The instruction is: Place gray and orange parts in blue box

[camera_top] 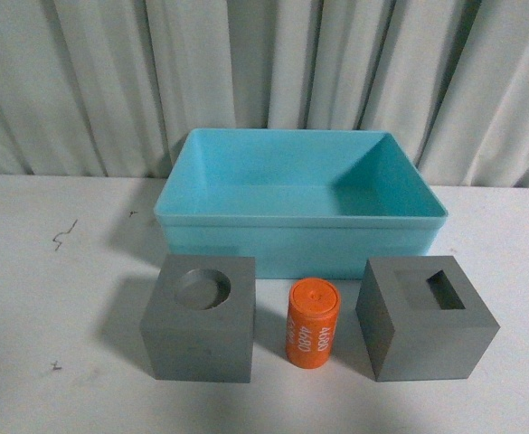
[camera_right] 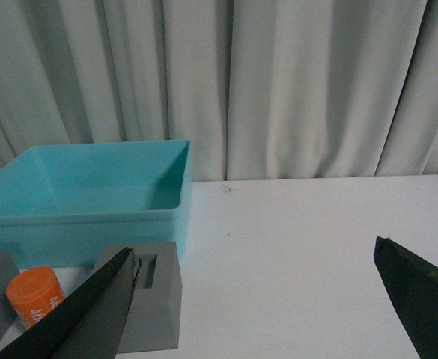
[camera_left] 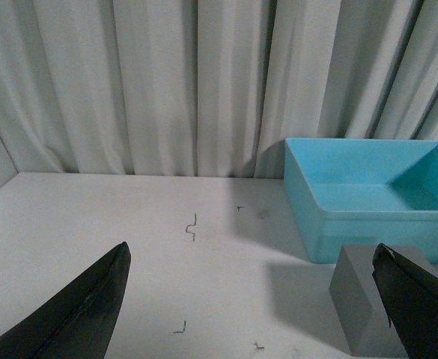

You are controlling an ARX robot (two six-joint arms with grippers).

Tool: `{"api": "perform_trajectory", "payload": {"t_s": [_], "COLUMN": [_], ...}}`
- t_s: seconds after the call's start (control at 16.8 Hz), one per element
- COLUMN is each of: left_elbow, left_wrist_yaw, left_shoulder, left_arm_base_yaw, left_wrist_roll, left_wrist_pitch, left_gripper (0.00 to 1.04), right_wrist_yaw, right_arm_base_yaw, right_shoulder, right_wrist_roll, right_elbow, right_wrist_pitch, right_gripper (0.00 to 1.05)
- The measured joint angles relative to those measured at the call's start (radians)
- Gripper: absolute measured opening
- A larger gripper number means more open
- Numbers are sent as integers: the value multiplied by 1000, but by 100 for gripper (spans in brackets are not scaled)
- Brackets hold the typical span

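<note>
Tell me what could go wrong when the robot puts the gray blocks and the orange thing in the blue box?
1. The orange cylinder stands in a narrow gap between the round-recess cube and the square-recess cube. A reach into that gap might knock it over, and it could roll.
2. The cubes are wide with flat sides, so a grip might slip.
3. The blue box wall rises just behind the parts. One lifted too low could hit its rim.

White print on the orange cylinder (camera_top: 312,323)
Low in the centre of the front view, two rows of white characters run sideways along the cylinder's side. They look like "4680", but I cannot read them surely. The right wrist view, at lower left, shows only a part of them.
</note>
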Motion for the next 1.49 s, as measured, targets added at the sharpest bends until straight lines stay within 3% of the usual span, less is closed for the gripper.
{"api": "perform_trajectory", "payload": {"t_s": [1.49], "left_elbow": [0], "left_wrist_yaw": [0], "left_shoulder": [0], "left_arm_base_yaw": [0], "left_wrist_roll": [0], "left_wrist_pitch": [0], "left_gripper": [98], "right_wrist_yaw": [0], "right_arm_base_yaw": [0], "right_shoulder": [0], "right_wrist_roll": [0], "right_elbow": [0], "right_wrist_pitch": [0], "right_gripper": [98]}}
